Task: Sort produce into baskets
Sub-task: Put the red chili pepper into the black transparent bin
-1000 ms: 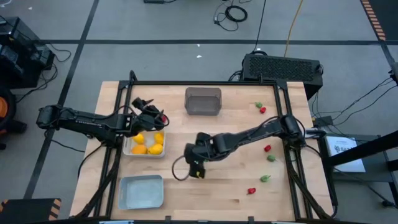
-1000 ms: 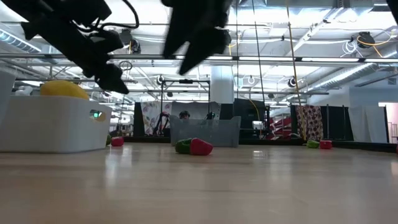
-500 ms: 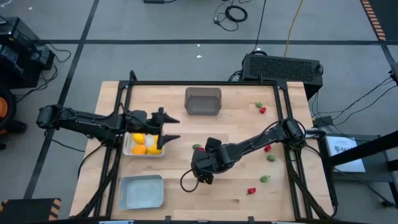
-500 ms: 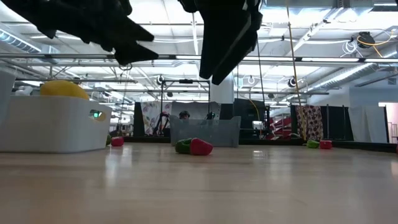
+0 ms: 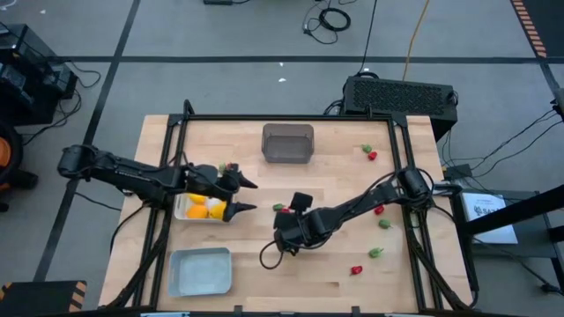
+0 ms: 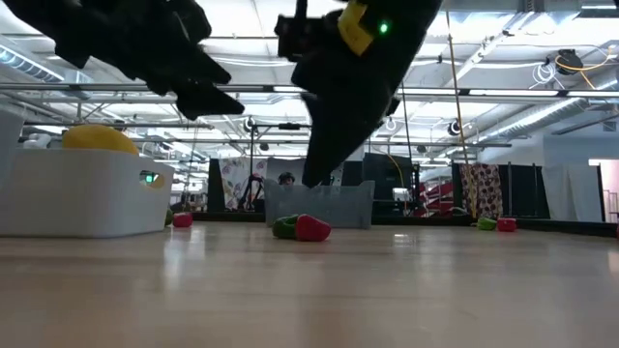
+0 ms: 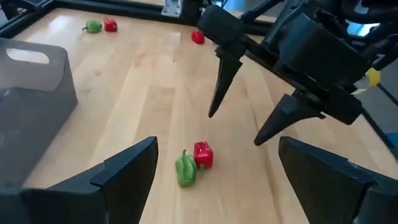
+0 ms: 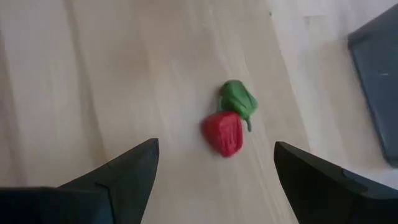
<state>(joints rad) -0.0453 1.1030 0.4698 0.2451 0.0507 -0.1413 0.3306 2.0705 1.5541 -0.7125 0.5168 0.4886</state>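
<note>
While both arms converge near mid-table, right gripper (image 5: 280,231) poised nearest the small red-and-green toy pepper pair (image 8: 231,126), jaws spread wide and empty, the pair lying dead ahead between the two dark fingers in the right wrist view. Red chunky piece (image 7: 203,154) and green stemmed piece (image 7: 185,169) touching side by side on the bare pale wooden table (image 5: 335,264), neither yet lifted. Long axis of the pair slanted across the line of the jaws rather than along it, so probably fit for a straddle of one piece. Judged the better-placed arm for the pick: the right one, just beside the pair from above. Left gripper (image 5: 240,195) a little farther off, jaws likewise open with nothing between them, hovering at the edge of the shallow white plastic tray (image 5: 180,211) of yellow-orange rounds (image 5: 196,211). Pair small, glossy, rigid-looking, apt to roll or skid under an off-centre pinch. Beyond, empty light grey-blue tray (image 5: 201,270) at the near-left corner and dark grey translucent bin (image 5: 287,143) at the far edge. Farther still, loose red and green bits (image 5: 369,153) scattered along the right side, well apart from either gripper.
</note>
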